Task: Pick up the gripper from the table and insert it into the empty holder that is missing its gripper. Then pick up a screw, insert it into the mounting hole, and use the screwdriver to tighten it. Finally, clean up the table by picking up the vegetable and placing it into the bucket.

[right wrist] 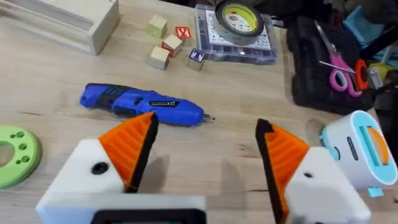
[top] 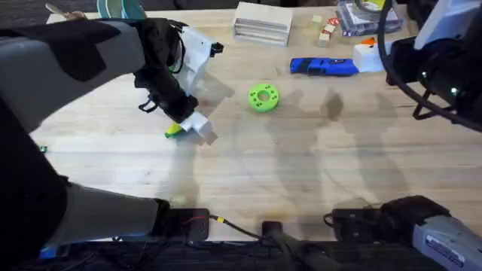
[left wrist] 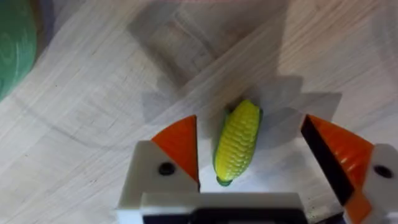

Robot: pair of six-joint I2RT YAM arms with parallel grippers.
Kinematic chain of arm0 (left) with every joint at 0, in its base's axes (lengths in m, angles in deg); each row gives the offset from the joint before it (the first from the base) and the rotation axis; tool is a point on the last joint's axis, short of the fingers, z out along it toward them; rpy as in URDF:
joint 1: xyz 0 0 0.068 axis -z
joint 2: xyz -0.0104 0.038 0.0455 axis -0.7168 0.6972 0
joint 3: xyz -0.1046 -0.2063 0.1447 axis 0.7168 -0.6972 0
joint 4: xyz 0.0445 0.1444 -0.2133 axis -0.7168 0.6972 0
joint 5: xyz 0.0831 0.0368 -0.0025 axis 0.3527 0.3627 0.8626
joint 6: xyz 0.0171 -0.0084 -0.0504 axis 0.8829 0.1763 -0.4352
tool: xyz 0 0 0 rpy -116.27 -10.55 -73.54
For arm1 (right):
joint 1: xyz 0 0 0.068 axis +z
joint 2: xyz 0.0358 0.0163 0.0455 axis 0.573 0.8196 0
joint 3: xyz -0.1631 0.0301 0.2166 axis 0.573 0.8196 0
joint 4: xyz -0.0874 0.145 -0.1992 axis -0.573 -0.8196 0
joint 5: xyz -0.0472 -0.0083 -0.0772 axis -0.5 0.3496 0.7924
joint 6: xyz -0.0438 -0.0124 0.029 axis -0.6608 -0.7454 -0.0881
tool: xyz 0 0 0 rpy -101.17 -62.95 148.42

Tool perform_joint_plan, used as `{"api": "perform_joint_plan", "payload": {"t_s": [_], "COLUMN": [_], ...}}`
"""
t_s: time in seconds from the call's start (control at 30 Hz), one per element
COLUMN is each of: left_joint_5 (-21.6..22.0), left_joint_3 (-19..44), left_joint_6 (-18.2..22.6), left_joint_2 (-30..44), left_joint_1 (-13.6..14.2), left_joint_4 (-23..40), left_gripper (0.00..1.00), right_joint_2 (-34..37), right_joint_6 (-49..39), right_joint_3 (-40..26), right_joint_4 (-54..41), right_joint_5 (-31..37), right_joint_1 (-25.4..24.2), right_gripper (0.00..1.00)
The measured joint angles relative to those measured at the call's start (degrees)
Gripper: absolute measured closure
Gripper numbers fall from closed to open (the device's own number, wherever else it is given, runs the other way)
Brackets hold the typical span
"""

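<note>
Left claw parked over the corn, jaws released

On the left side of the table the left gripper (left wrist: 252, 152) hangs spread wide around the vegetable (left wrist: 237, 142) — the yellow cob lies flat on the wood between the orange pads (left wrist: 180, 142), touching neither. Further right sits a green disc (top: 263, 97), then the screwdriver (top: 324, 67) lying flat near the far edge. The right gripper (right wrist: 208, 155) is raised at the right side — also unclenched, nothing between its pads.
</note>
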Motion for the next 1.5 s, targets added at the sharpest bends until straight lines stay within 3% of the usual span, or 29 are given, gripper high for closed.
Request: {"api": "perform_joint_plan", "payload": {"t_s": [0.53,0.6,0.73,0.77,0.9,1.5], "left_joint_5": [0.0,-0.01,0.03,0.18,0.03,-0.08], "left_joint_3": [-2.6,-2.6,-2.6,-2.6,-2.6,-2.64], "left_joint_6": [0.81,0.81,0.98,1.05,1.24,0.48], "left_joint_2": [0.0,0.01,0.0,0.0,-0.11,-1.22], "left_joint_1": [0.0,0.0,0.0,0.0,0.0,0.0], "left_joint_4": [-1.35,-1.35,-1.35,-1.4,-1.24,-2.9], "left_gripper": [0.031,0.106,0.347,0.547,0.825,0.867], "right_joint_2": [0.0,0.0,0.0,0.0,0.0,0.0], "right_joint_6": [-0.01,-0.01,0.0,0.0,0.0,0.0], "right_joint_3": [0.0,0.0,0.0,0.0,0.0,0.0], "right_joint_4": [0.0,-0.02,0.0,0.0,0.0,0.0], "right_joint_5": [0.0,0.0,0.02,0.02,0.02,0.01], "right_joint_1": [0.0,0.0,0.0,0.0,0.0,0.0], "right_gripper": [0.007,0.009,0.007,0.008,0.009,0.009]}}
